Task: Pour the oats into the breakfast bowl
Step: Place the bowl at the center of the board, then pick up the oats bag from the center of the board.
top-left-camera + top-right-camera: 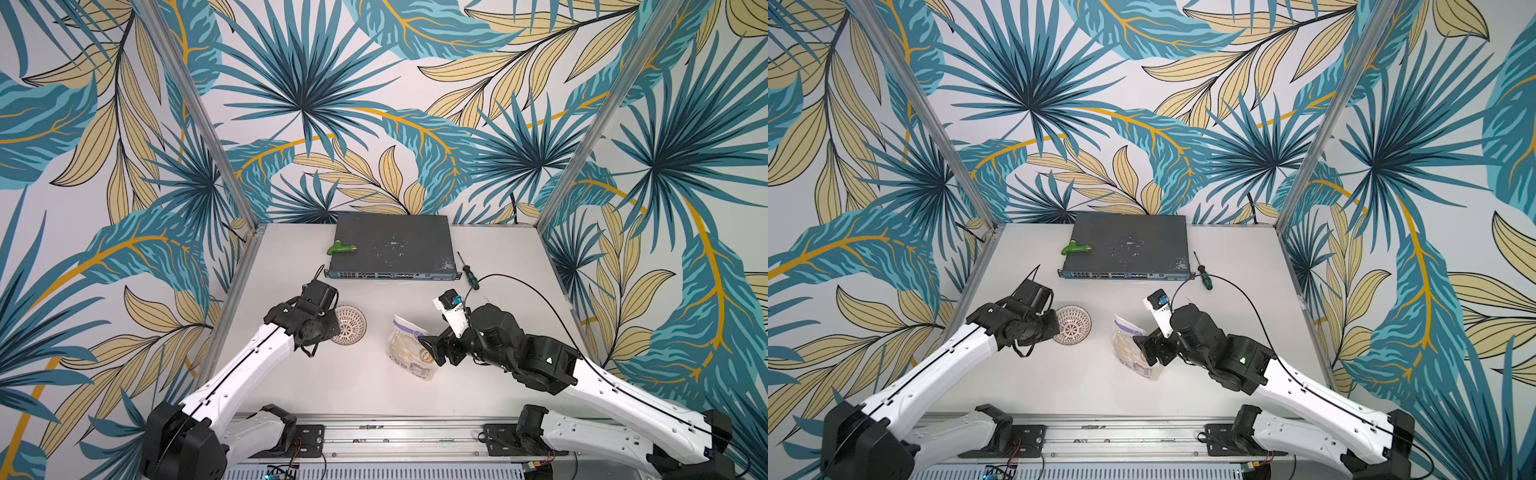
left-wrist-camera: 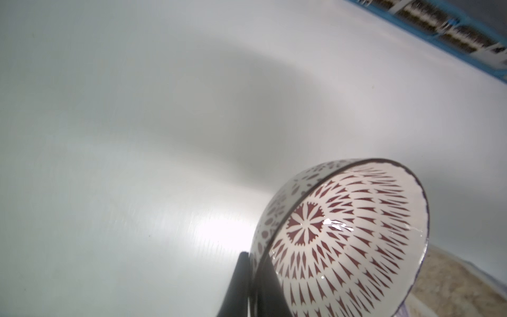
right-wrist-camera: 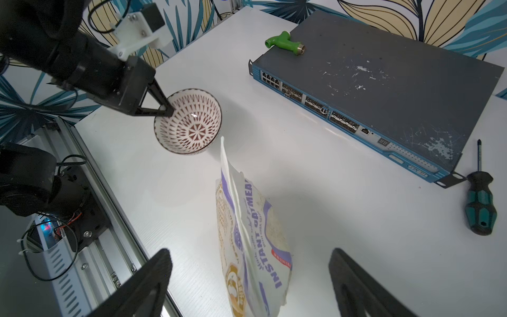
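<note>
The oats (image 3: 252, 233) sit in a crinkled, glossy pouch, clear where the pale flakes show and printed with purple-and-white lettering and a gold round seal. In the top left view it is just right of the picture's centre, in the top right view just left of it, on the smooth white table (image 1: 365, 386). In the right wrist view its flat sealed top edge points up the frame toward the bowl.

The right gripper (image 1: 436, 351) has its jaws spread wide. Its two black, ribbed fingers (image 3: 153, 277) flank the pouch at the bottom of the right wrist view, with bare table showing on either side, so nothing is clasped.

Left of the pouch lies the breakfast bowl (image 1: 352, 326), round and glazed, white with dark red darts radiating from a central rosette and a thin dark rim. The left gripper (image 3: 166, 109) is pinched closed on the bowl's near rim, one slim finger inside and one outside.

Toward the top of the table lies a flat, rectangular network switch (image 1: 392, 245) with a scuffed dark-grey lid and a blue port-lined front. A green plastic fitting (image 1: 340, 248) with a brass end rests on its left corner. A screwdriver (image 1: 468, 272) with a green-and-black handle lies just beside its right front corner.
</note>
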You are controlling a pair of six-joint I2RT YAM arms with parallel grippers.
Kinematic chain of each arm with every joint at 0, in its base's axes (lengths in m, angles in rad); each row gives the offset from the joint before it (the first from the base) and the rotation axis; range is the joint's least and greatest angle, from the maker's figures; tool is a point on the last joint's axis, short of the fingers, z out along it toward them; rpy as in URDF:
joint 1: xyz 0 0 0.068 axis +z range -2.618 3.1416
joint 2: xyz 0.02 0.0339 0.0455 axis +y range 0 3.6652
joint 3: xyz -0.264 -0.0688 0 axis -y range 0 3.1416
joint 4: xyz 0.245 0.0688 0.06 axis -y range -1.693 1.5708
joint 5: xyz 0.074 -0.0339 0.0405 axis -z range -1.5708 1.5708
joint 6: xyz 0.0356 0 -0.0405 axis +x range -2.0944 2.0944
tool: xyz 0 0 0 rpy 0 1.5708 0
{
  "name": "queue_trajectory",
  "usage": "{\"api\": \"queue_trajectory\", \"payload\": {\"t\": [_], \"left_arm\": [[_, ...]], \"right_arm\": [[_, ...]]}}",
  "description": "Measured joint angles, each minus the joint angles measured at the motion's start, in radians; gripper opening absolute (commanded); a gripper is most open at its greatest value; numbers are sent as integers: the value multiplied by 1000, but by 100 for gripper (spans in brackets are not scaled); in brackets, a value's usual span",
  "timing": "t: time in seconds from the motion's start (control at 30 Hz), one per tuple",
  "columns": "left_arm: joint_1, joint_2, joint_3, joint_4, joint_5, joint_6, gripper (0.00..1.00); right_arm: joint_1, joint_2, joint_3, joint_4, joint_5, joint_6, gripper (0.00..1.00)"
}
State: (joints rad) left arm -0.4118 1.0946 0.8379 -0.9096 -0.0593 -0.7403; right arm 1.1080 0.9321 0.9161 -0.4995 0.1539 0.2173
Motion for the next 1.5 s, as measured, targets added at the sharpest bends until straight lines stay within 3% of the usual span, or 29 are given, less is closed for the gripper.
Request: {"api": "queue_trajectory", "payload": {"t": [0.13,0.27,0.5,0.6,0.7,0.73,0.97,1.2,1.5], "left_arm": [[0,-156,-93,-68,58,-39,0],[-6,-279,-152,-74,121,-94,0],[-55,-312,-258,-68,175,-177,0],[-68,-323,-274,-61,183,-199,0],[-76,-339,-291,-43,192,-219,0],[-80,-340,-293,-40,195,-225,0],[-120,-344,-310,8,201,-278,0],[-231,-327,-323,114,195,-368,0],[-430,-82,-242,230,119,-448,0]], "right_arm": [[0,43,27,-13,6,-8,88],[0,89,46,-29,8,-23,79],[0,220,74,-48,12,-45,63],[0,266,80,-56,21,-51,41],[0,301,95,-62,33,-59,2],[2,306,100,-66,40,-56,0],[3,301,127,-159,193,14,0],[-68,217,140,-314,409,126,0],[-214,102,61,-246,475,151,0]]}}
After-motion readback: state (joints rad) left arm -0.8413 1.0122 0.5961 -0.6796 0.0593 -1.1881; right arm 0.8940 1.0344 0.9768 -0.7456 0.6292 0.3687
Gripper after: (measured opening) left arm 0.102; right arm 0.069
